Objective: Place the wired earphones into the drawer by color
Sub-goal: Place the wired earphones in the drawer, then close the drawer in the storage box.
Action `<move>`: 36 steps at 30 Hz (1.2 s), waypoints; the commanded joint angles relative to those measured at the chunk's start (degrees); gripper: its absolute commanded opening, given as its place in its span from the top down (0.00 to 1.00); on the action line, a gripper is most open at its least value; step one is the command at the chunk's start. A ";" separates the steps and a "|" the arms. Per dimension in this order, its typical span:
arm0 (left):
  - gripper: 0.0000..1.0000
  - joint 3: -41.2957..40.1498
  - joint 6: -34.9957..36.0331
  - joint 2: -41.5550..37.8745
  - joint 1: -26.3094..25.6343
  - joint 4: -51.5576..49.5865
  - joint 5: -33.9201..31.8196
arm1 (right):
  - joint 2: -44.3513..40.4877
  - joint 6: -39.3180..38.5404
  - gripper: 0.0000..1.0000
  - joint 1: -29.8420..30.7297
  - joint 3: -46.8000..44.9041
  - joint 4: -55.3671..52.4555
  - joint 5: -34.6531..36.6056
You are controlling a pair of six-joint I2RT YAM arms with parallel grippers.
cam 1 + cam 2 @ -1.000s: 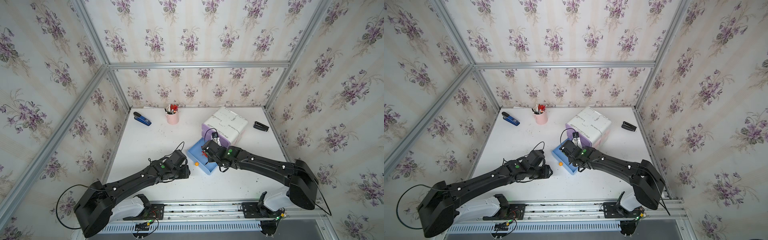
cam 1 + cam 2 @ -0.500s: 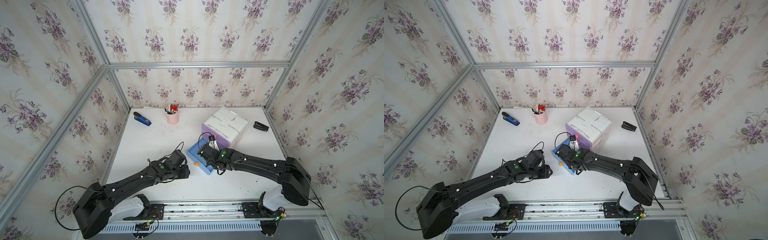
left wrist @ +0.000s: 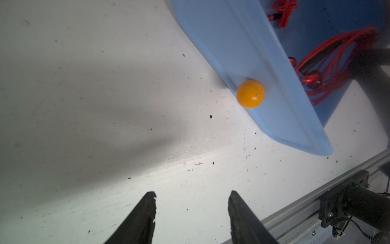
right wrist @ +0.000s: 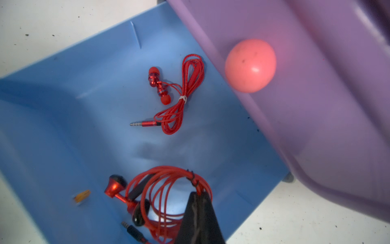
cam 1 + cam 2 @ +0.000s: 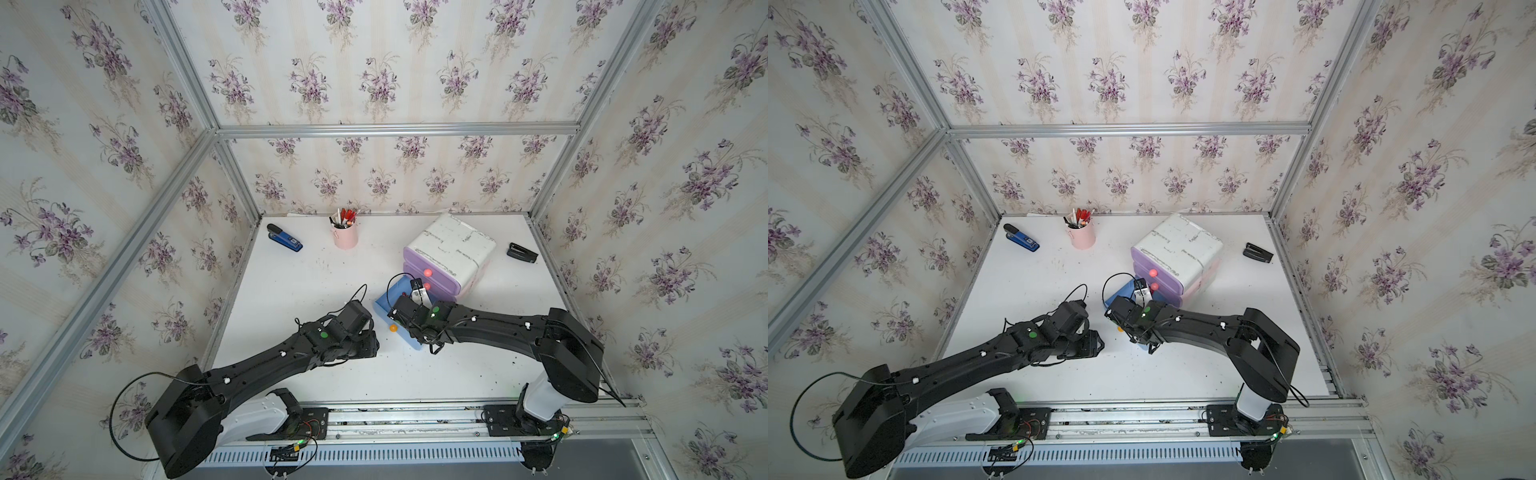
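The blue drawer (image 4: 84,126) stands pulled out of the cabinet, its orange knob (image 3: 250,94) facing my left gripper. One bundle of red wired earphones (image 4: 179,99) lies on the drawer floor. A second red bundle (image 4: 164,190) is inside the drawer too, and my right gripper (image 4: 198,195) is shut on its cord loop. In both top views the right wrist (image 5: 415,316) covers the drawer (image 5: 384,305). My left gripper (image 3: 192,194) is open and empty, low over the table in front of the knob. Red cord (image 3: 337,59) shows over the drawer's front wall.
The cabinet has a white top (image 5: 451,245) and shut purple drawers (image 4: 316,84) with pink knobs (image 4: 250,66). A pink pen cup (image 5: 345,237), a blue stapler (image 5: 284,242) and a black object (image 5: 521,252) sit near the back. The small orange piece (image 4: 81,196) in the drawer's front wall is the inner end of the knob.
My right wrist has slid a little to the left and towards the front over the blue drawer. The left arm has stayed where it was.
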 commanded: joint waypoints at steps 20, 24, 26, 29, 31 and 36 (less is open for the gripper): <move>0.41 -8.20 -8.05 -0.37 -1.47 18.04 5.58 | -12.85 -5.92 0.61 -0.87 8.61 0.69 -4.86; 0.42 -8.53 -9.61 1.46 -1.65 20.56 4.39 | -20.03 -8.68 0.59 -14.39 14.70 0.25 -14.10; 0.43 -7.40 -9.40 3.09 -1.65 20.63 3.95 | -20.01 -11.35 0.58 -25.50 18.61 -0.78 -19.21; 0.44 -5.69 -9.10 6.13 -1.66 20.71 3.47 | -14.53 -15.25 0.56 -39.85 26.30 -2.18 -26.36; 0.44 -4.69 -8.35 7.80 -1.65 20.95 3.06 | -10.27 -15.85 0.55 -45.85 31.65 -2.57 -29.12; 0.44 -1.94 -6.43 10.74 -1.58 21.03 2.52 | 1.53 -14.88 0.55 -56.90 41.39 -2.39 -38.49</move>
